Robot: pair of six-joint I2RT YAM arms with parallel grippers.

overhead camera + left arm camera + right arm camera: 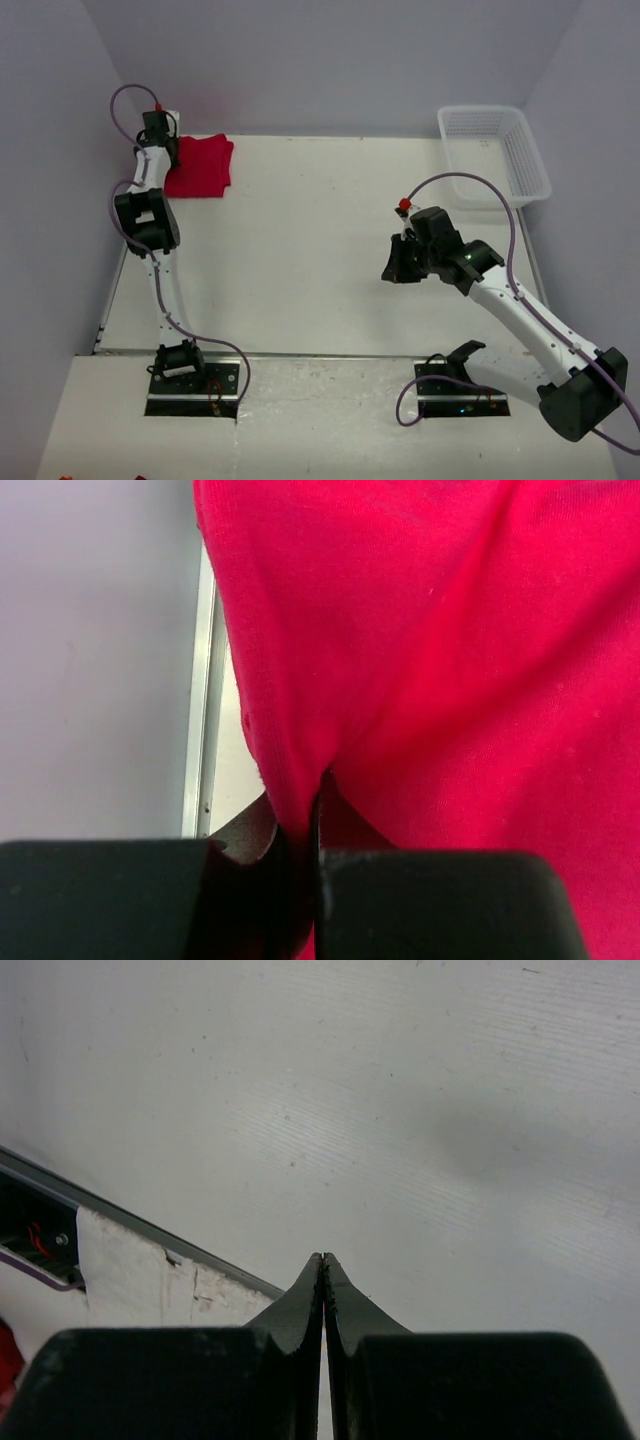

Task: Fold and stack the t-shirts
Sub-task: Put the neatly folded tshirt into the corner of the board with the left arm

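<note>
Red cloth, one t-shirt (200, 165) (450, 660): folded into a compact, nearly square packet lying flat on the white surface (300, 250). It sits at the far corner opposite the white mesh basket (495, 150) and well apart from it. The packet's edges run roughly parallel to the surface's edges. No side is clearly longer, so its long axis cannot be told, and neither can the way the neck points. Soft creases cross the top layer.

Left jaws: set at the packet's edge farthest from the basket. In the left wrist view they are closed down to a thin slit, with a fold of the red cloth pinched between them. A metal edge strip (205, 680) of the surface runs just beside that fold.

Left arm (150, 215): stretched from its base along the side of the surface away from the basket.

Right jaws: pressed together tip to tip with nothing between them. They hang over bare surface on the near side of the basket, far from the t-shirt.

Right arm (500, 290): angled inward from its base, below the basket in the top view.
</note>
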